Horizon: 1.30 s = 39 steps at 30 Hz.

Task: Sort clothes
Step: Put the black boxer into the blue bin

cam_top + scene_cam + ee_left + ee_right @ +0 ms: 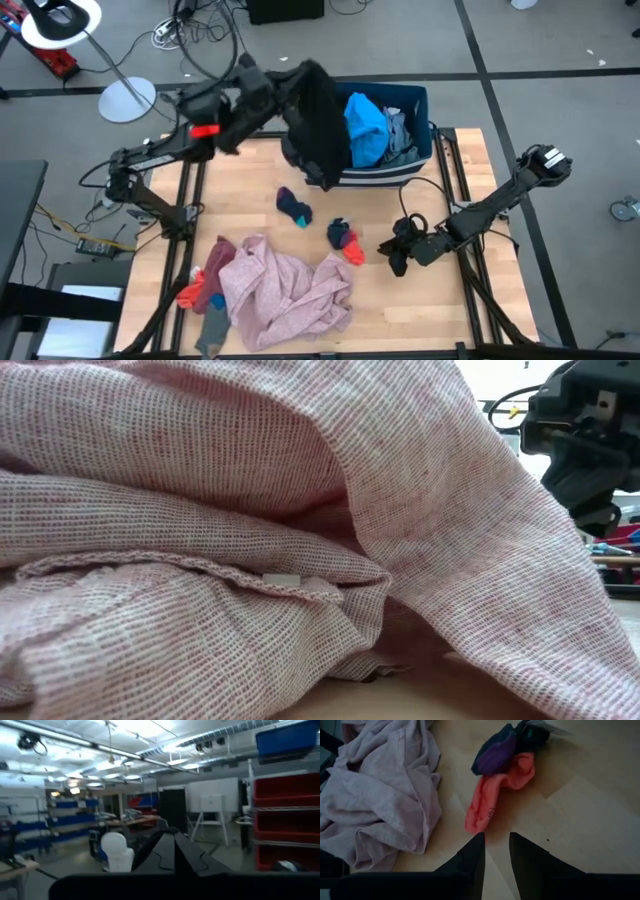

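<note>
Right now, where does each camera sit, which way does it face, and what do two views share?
High: above the table, facing down; both arms, left gripper lifting a black garment over the bin.
Low: at table height; pink shirt fills it.
Left wrist: faces the room; its shut fingers.
Right wrist: faces down past the right gripper at an orange sock.
Shared: high and right wrist both show shirt and sock.

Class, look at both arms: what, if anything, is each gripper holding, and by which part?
The left gripper holds the black garment by its upper edge, hanging over the bin. The right gripper holds nothing, near the socks.
</note>
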Tool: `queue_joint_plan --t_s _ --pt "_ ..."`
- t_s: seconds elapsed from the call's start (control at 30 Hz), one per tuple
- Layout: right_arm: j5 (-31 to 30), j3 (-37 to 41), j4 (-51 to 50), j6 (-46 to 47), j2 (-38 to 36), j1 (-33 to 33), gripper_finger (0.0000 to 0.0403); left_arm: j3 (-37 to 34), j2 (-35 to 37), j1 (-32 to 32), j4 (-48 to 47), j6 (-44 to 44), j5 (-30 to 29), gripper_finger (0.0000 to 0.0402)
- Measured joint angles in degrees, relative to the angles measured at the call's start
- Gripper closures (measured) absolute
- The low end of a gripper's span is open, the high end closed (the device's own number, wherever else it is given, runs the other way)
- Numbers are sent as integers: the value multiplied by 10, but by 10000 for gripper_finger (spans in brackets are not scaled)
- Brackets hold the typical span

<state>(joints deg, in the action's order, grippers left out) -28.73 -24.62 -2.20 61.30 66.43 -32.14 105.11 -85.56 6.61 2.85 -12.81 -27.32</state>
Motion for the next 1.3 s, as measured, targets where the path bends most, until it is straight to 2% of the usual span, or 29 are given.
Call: queue_joint_plan --t_s 0.2,0.4,0.57,0.7,0.77,1.03,1.3 --pt "0 0 -2 -1 0 19 314 59 -78 59 7 -4 99 401" --pt "-1 0 0 4 0 33 314 147 -171 90 44 -5 177 401" --pt "-1 0 2 9 0 40 314 240 -227 113 57 -5 201 401" --pt "-1 0 2 10 0 48 314 269 -251 130 44 -3 218 401" --pt "-1 0 2 10 0 54 314 269 -255 137 4 14 224 401" --pt "-1 0 2 11 0 71 314 265 -291 149 -269 55 246 401" --pt "-1 0 5 28 0 72 314 266 -361 167 -352 107 349 401"
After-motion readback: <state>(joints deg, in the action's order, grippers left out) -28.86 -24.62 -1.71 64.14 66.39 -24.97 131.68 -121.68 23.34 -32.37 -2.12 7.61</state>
